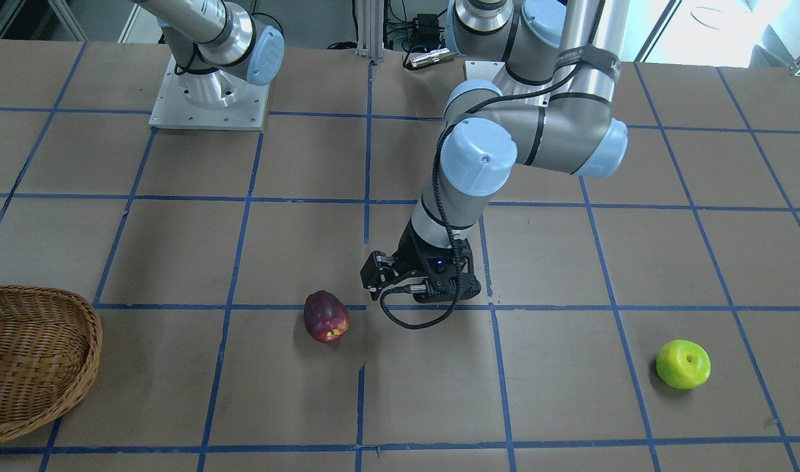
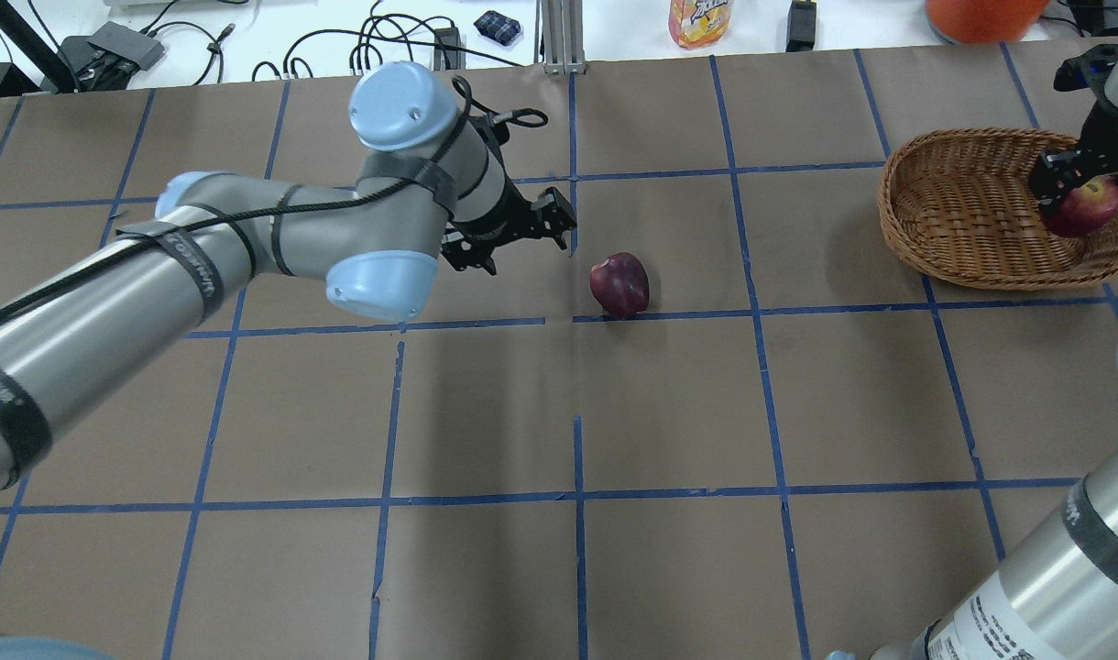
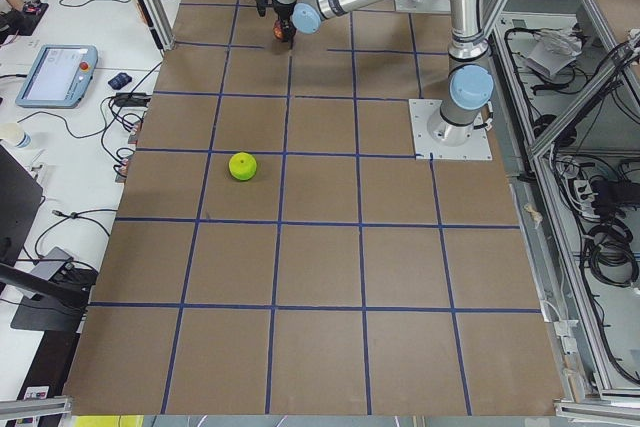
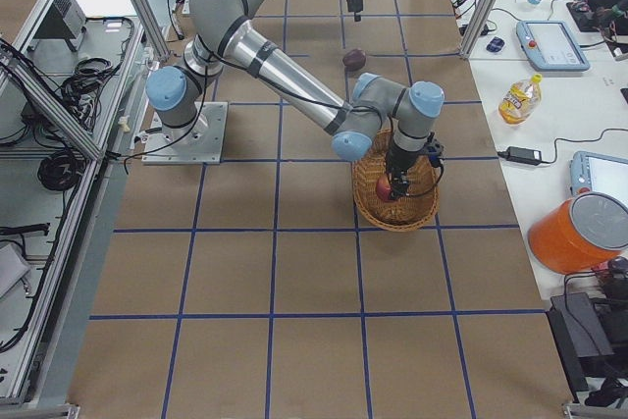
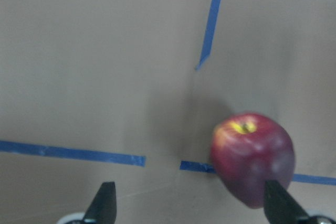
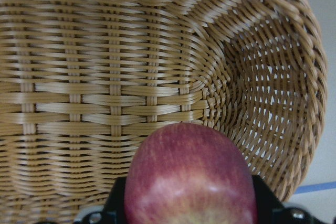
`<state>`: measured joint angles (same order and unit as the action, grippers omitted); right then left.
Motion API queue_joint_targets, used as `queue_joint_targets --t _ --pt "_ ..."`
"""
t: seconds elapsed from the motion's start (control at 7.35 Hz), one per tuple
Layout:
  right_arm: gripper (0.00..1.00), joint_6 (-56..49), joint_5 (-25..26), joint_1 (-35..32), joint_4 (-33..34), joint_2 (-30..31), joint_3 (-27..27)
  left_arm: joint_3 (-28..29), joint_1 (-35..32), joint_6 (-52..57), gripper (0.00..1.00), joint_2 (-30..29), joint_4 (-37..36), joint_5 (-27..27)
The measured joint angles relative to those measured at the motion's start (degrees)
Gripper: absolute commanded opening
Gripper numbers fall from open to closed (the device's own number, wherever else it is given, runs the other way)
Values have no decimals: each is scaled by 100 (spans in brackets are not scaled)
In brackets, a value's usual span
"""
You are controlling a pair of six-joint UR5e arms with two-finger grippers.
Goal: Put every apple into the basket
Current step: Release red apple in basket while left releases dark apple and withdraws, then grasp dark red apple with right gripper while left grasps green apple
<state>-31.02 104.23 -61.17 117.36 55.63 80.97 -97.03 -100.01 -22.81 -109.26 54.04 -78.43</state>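
Mia: What is the right gripper [image 2: 1079, 194] doing?

Tom: It is squeezing the red apple [image 6: 189, 182] between its two fingers. It is holding it over the inside of the basket [image 2: 962, 211], in the upper right of the overhead view.

Mia: Is the apple touching the bottom of the basket?

Tom: I cannot tell. In the right wrist view the apple is filling the bottom middle of the picture, and the woven wicker is showing behind it.

Mia: And the left gripper [image 5: 191, 203]?

Tom: Its fingers are standing wide apart and are holding nothing. It is hanging low over the table [image 1: 177, 249], near the middle of the front-facing view.

Mia: Where is the dark maroon apple [image 1: 326, 316] lying?

Tom: It is lying on the table just beside the left gripper, to its lower left in the front-facing view, next to a blue tape line [image 1: 177, 306]. In the left wrist view it is showing in the lower right, close to one fingertip.

Mia: And the green apple [image 1: 683, 364]?

Tom: It is sitting alone on the table in the lower right of the front-facing view, well apart from both grippers and the basket.
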Motion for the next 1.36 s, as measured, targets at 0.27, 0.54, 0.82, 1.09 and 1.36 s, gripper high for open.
queue_joint_targets --t 0.27,0.54,0.82,1.09,1.36 --pt "96 -153 42 75 293 -237 -35 662 990 1611 100 370 1625 -205" --pt "100 -207 51 102 336 -305 -50 984 2440 3801 100 299 2197 -647" --pt "100 -219 69 107 289 -259 -59 1455 3183 4873 100 -149 2228 -974" --pt "99 -190 15 57 -265 134 -45 2090 3313 5259 100 -818 2077 -1284" --pt "100 45 -492 -287 -1482 871 -33 2426 3370 5292 100 -1414 1954 -1339"
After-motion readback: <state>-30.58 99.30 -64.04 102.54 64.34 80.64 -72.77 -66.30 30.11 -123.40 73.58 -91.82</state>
